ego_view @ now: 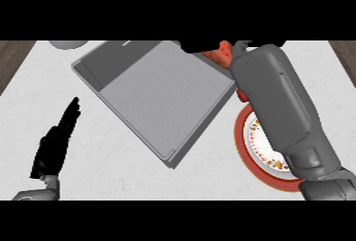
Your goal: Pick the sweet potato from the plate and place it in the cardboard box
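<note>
Right forearm crosses my plate point(245, 141); at one o'clock my right hand point(201, 45) clamps the sweet potato point(224, 52) over the box point(156, 94). Left hand point(57, 141) rests, fingers straight together.

Counts only. One box point(156, 92), grey, open, lying at a slant on the desk point(97, 160). One plate point(252, 149), red rim with a flowered band, right of the box, partly under a forearm. One sweet potato point(222, 52), orange-red, at the box's upper right corner, mostly hidden. Two robot hands: left robot hand point(57, 141) left of the box, fingers straight; right robot hand point(201, 45) at the box's top edge, dark, around the sweet potato. Two grey forearms. One pale round thing point(67, 44) above the box's left corner, cut off, can't tell what.
</note>
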{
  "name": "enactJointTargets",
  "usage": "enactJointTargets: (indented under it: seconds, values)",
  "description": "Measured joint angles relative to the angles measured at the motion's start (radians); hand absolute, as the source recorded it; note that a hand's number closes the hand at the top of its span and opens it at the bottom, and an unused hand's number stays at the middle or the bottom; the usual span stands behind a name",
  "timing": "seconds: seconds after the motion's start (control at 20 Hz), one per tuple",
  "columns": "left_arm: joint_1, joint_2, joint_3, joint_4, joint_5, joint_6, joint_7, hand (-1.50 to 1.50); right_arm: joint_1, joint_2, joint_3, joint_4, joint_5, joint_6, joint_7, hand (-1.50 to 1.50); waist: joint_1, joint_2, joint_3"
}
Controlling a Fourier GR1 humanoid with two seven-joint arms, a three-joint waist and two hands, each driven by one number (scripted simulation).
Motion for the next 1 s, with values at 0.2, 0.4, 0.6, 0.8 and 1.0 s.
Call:
enactJointTargets:
  seconds: [0.2,0.4,0.6,0.8,1.0]
  values:
    - [-0.011,-0.006,-0.001,0.010,-0.006,0.003,-0.005,0.00,-0.101,0.052,-0.012,0.154,0.021,-0.034,0.007,1.50,0.006,0.003,0.000]
    - [-0.002,-0.013,-0.012,-0.001,-0.014,0.001,-0.009,0.00,-0.173,0.087,0.000,0.308,0.030,-0.070,0.008,1.50,0.019,0.006,0.000]
    - [-0.015,-0.014,-0.017,-0.005,-0.012,-0.009,0.001,0.00,-0.220,0.102,0.024,0.457,0.020,-0.133,-0.007,1.50,0.039,0.012,-0.001]
    - [-0.036,-0.021,-0.030,-0.004,-0.021,-0.011,0.006,0.00,-0.242,0.107,0.045,0.573,-0.010,-0.184,0.003,-1.50,0.060,0.019,-0.001]
    - [-0.059,-0.021,-0.035,0.001,-0.020,-0.021,0.019,0.00,-0.251,0.109,0.059,0.647,-0.063,-0.223,0.004,-1.50,0.077,0.022,-0.001]
